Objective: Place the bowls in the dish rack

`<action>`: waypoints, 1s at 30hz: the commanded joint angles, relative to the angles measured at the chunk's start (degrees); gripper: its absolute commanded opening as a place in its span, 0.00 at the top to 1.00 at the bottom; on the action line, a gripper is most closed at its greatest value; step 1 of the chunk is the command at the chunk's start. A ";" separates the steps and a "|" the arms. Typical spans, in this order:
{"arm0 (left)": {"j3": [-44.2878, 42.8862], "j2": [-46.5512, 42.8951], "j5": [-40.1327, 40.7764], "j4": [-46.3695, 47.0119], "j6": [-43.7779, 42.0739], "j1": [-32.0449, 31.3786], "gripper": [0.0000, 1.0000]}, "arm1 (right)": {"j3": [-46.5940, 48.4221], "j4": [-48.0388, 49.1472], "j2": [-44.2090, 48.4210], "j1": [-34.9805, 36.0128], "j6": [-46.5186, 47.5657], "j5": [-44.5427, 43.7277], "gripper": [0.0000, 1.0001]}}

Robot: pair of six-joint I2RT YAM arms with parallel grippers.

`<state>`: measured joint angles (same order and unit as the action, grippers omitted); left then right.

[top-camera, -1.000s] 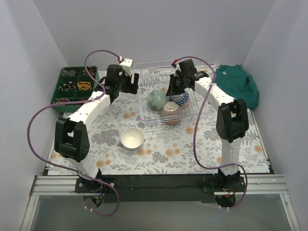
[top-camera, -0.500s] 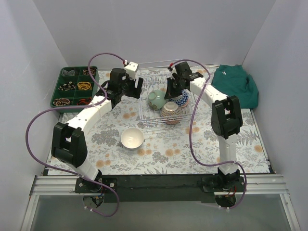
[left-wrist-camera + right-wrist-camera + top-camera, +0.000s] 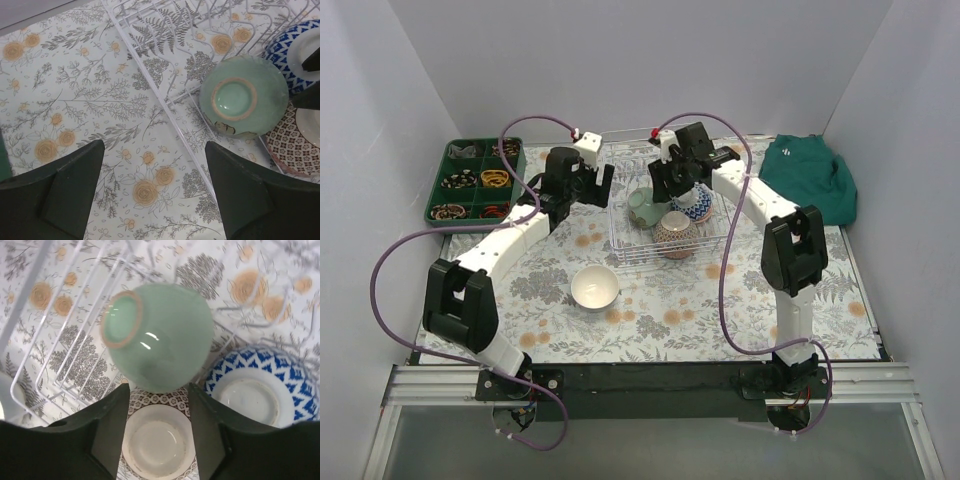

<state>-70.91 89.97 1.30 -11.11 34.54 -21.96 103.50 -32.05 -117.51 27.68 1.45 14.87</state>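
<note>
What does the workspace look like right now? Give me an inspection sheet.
Surface: floral cloth covers the table.
Job's things: rack holds mint bowl tipped on its side, blue-white bowl and brown bowl; white bowl sits upright on the cloth, outside the rack.
Clutter: green tray of small items at far left; green rag heaped at far right.
Grippers: left hand open, empty, over the cloth beside the rack; right hand open, empty, above the racked bowls.
Cables: a purple cable loops off each arm.
Surroundings: plain white walls; otherwise nothing seen.
</note>
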 commanded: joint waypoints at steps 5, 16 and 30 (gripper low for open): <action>2.88 -6.30 10.64 2.50 3.16 2.00 0.10 | 5.48 -1.61 4.40 7.74 28.06 -2.04 0.28; 6.14 -10.87 15.31 1.18 2.28 2.09 0.02 | 11.53 -2.48 -2.62 7.65 33.52 -1.95 0.19; 5.08 -8.94 14.08 1.18 1.58 2.00 0.02 | 11.55 -4.51 -5.71 7.82 34.49 0.95 0.18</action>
<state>-65.32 81.97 15.03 -10.11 36.84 -19.99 114.32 -36.49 -123.22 35.29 35.35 14.68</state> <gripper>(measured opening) 0.975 0.811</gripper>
